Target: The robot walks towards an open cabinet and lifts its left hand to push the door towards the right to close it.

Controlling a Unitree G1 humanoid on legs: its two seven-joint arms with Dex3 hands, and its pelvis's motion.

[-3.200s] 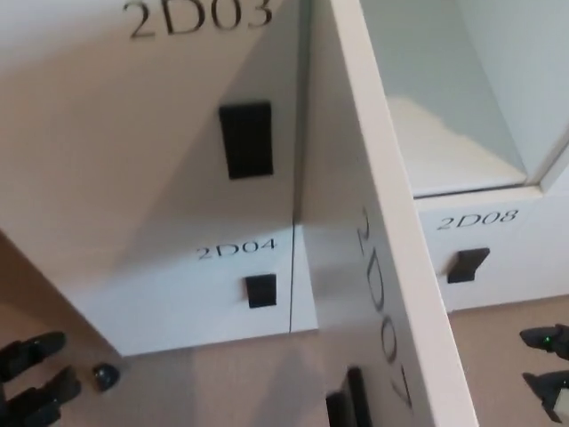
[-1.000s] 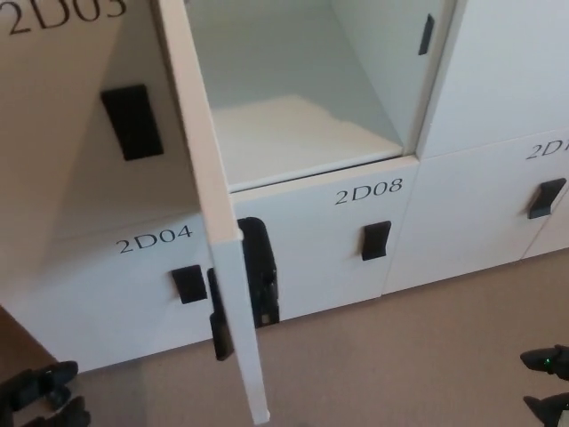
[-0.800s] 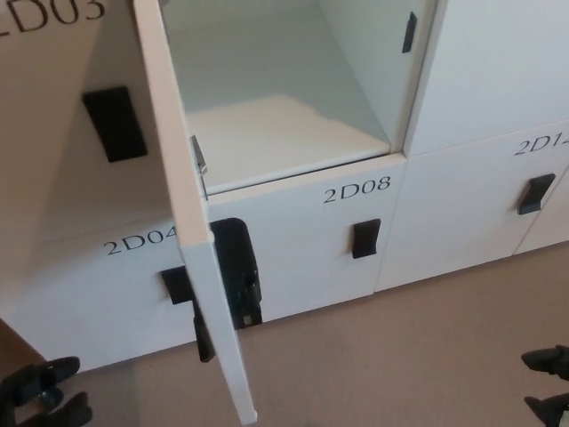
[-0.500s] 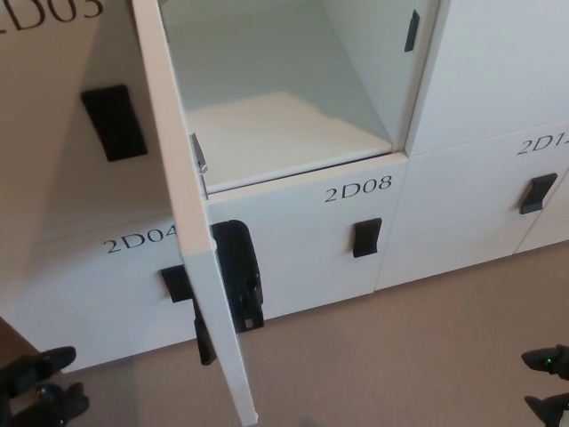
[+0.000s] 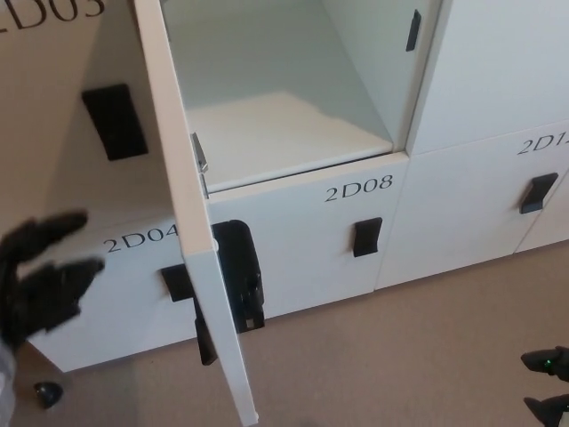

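Note:
A white cabinet door point(image 5: 191, 222) stands open, edge-on toward me, hinged at the left of an empty white compartment point(image 5: 284, 124). A black latch block point(image 5: 238, 276) sits on the door's inner face. My left hand point(image 5: 40, 280), black and blurred, is raised at the left with its fingers spread, left of the door and apart from it. Only the fingertips of my right hand point(image 5: 547, 382) show at the bottom right edge.
Closed white lockers surround the open one: 2D04 point(image 5: 133, 242) below left, 2D08 point(image 5: 356, 189) below, with black handles point(image 5: 366, 237). Another handle point(image 5: 114, 121) sits on the upper left door. Beige carpet point(image 5: 400, 356) lies in front. A dark foot tip point(image 5: 46, 393) shows bottom left.
My left hand has risen from the bottom left corner to about the height of label 2D04, fingers spread. The door and the view have stayed put over the last half second.

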